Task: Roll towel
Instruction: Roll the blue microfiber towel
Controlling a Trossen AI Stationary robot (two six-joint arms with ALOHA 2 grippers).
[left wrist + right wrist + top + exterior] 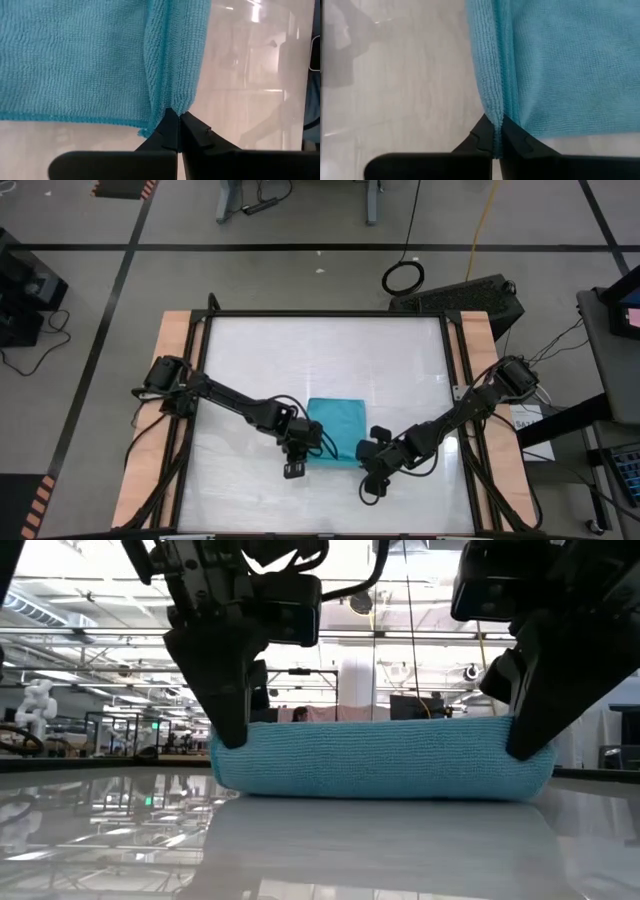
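Turquoise-blue towel point(335, 430), soft knit cloth, lies near the middle of the table point(400, 360), twd the front edge. Its near edge is folded up into a low, thick roll running left-right; the rest lies flat behind it. From table height it reads as a rounded blue bolster point(380, 758).

Left end effector point(292, 448) sits at the towel's front-left corner, fingers pressed together & pinching the folded edge point(170, 75). Right end effector point(372, 460) is at the front-right corner, fingers likewise pressed together, pinching the folded edge on that side point(496, 80). Both arms reach in from the table's side edges.

Table is glossy white w/ a dark frame & wood side strips point(172, 380). Floor around it is grey w/ black tape lines; a coiled cable point(403, 277) lies behind the table. Beyond is a large bright hall w/ ceiling lights, desks & equipment
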